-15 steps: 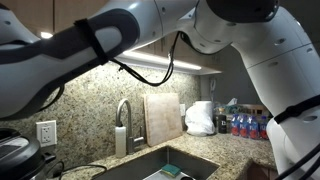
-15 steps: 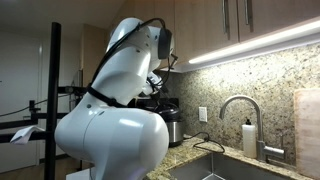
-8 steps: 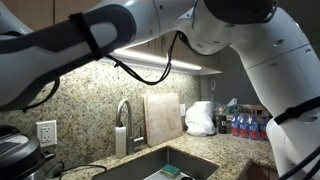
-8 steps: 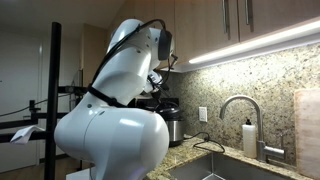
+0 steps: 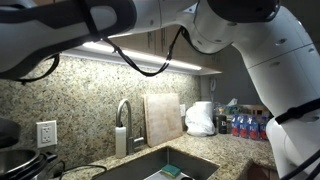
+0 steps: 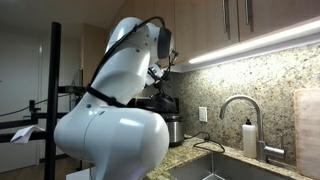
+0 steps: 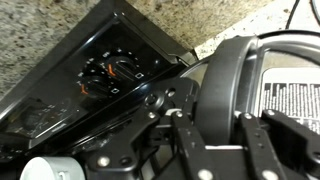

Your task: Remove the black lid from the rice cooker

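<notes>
In the wrist view my gripper (image 7: 218, 145) is shut on the black lid (image 7: 225, 80), whose thick dark curved handle shows between the two fingers. In an exterior view the gripper (image 6: 159, 85) holds the lid (image 6: 160, 102) tilted, just above the rice cooker (image 6: 172, 128), a squat silver pot on the granite counter. The cooker's rim also shows at the lower left edge of an exterior view (image 5: 25, 162), with the dark lid (image 5: 8, 130) raised above it. The arm hides most of the cooker.
A black appliance panel with a dial (image 7: 112, 72) lies beside the gripper. A steel sink (image 5: 165, 165) and faucet (image 5: 124, 112), a soap bottle (image 6: 249, 138), a tan cutting board (image 5: 163, 118), a wall outlet (image 5: 46, 132) and bottles (image 5: 245, 125) stand further along the counter.
The arm has risen. The black lid, which sat on the cooker a second ago, now hangs above the cooker's rim in the gripper.
</notes>
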{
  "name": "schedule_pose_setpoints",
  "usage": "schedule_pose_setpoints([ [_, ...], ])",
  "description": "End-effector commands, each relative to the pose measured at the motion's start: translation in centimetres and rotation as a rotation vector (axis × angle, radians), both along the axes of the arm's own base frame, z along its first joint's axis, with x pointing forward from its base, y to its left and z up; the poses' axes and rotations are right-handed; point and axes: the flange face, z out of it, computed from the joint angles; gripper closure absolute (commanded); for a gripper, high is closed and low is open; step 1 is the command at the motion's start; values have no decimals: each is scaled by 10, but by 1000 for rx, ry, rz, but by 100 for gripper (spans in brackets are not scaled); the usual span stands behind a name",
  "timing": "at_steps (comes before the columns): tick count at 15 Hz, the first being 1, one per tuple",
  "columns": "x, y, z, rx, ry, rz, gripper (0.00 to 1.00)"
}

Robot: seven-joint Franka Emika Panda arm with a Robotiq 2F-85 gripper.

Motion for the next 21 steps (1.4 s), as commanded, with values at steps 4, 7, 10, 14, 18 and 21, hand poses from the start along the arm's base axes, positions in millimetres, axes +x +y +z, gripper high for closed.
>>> schedule_pose_setpoints([
  [4, -5, 7, 40, 45, -78, 26, 93],
  [7, -9, 12, 31, 28, -64, 41, 93],
  [10, -15, 17, 25, 27, -61, 44, 93],
  [14, -19, 17, -1, 20, -51, 19, 93],
  [18, -31, -1, -3, 26, -85, -125, 93],
  [21, -52, -3, 0, 53, -145, -267, 93],
])
